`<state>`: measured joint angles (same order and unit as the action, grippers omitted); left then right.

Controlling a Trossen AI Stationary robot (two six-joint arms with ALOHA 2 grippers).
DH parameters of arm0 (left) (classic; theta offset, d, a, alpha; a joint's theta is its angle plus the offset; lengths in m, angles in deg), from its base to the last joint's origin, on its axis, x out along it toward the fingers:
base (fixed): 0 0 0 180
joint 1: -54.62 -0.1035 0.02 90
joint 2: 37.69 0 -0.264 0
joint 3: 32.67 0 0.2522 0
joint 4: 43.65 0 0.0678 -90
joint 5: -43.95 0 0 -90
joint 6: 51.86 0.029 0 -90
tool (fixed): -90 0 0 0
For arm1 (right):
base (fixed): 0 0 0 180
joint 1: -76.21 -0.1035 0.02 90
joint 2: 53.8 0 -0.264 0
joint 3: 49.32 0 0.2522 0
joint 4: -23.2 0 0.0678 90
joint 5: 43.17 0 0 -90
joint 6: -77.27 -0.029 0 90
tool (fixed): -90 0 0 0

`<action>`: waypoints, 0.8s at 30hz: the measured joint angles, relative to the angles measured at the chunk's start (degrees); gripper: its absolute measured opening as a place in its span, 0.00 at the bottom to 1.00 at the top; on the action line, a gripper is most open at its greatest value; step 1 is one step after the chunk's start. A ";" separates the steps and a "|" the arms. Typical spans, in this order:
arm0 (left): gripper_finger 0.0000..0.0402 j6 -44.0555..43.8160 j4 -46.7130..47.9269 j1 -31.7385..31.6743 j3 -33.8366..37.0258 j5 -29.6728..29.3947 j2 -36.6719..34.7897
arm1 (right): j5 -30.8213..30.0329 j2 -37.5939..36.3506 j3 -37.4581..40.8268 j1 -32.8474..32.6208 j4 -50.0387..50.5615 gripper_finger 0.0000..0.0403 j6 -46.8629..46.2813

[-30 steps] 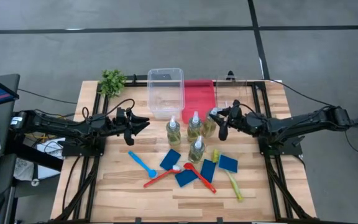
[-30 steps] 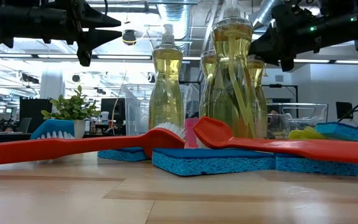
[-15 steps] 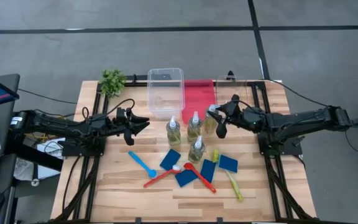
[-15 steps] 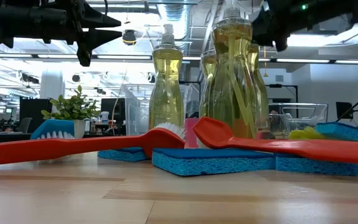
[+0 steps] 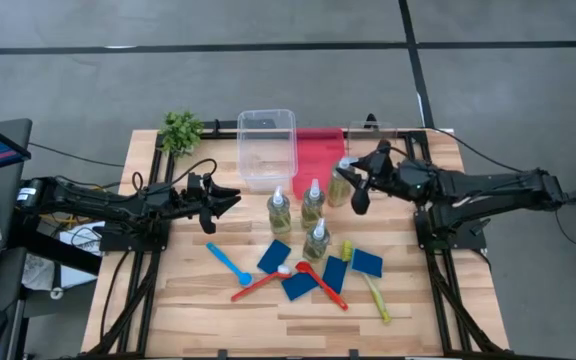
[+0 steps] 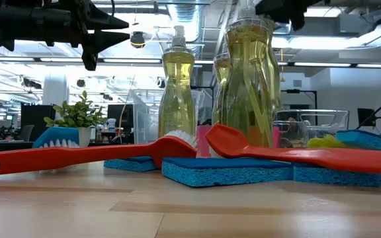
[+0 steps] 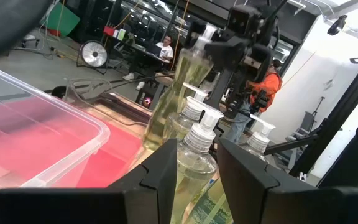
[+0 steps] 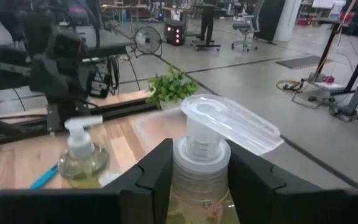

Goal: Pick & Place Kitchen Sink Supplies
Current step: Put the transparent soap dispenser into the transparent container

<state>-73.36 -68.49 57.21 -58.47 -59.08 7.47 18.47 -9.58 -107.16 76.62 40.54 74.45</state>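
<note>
Front of the surface (image 5: 188, 305): two red brushes (image 5: 264, 283), a blue brush (image 5: 227, 262) and a yellow-green brush (image 5: 375, 291) lie flat among four blue sponges (image 5: 274, 254). The red handles cross over the sponges, and none of these things has shifted from the earlier frames.

Middle: three clear bottles (image 5: 279, 213) of yellow-green liquid with white pump tops stand upright in a close group just behind the sponges.

The left gripper (image 5: 230, 200) hovers beside them above bare wood, where it was a second ago. Its jaws are narrowly parted and hold nothing.

The right gripper (image 5: 351, 186) has its jaws closed on the neck of the fourth bottle (image 8: 199, 155), just under the white pump. Since the earlier frames this gripper and its bottle have risen and moved back from the standing group towards the bins. In the low view the gripper has climbed to the picture's top edge.

Back: a clear bin (image 5: 266, 150) and a red bin (image 5: 320, 152) sit side by side and touching. The held bottle hangs at the red bin's front edge. A small green plant (image 5: 180, 130) stands at the far left corner, well apart from the bottles.
</note>
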 joint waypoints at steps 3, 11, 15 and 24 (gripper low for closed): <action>0.29 0.00 0.01 0.00 0.00 -0.01 0.00 | -0.07 -0.02 -3.10 0.03 2.58 0.29 1.71; 0.29 0.01 0.02 0.00 0.00 -0.01 0.00 | -0.02 -0.02 -9.02 1.46 6.30 0.29 2.44; 0.29 0.00 0.00 0.00 0.00 0.00 0.00 | -0.09 -0.02 -10.31 2.62 6.49 0.31 4.95; 0.29 -0.42 0.00 0.00 0.00 0.01 0.00 | -0.05 0.52 -11.39 6.46 5.73 0.29 4.95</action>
<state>-73.77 -68.50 57.21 -58.47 -59.07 7.47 18.42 -9.06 -118.54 83.08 46.27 79.40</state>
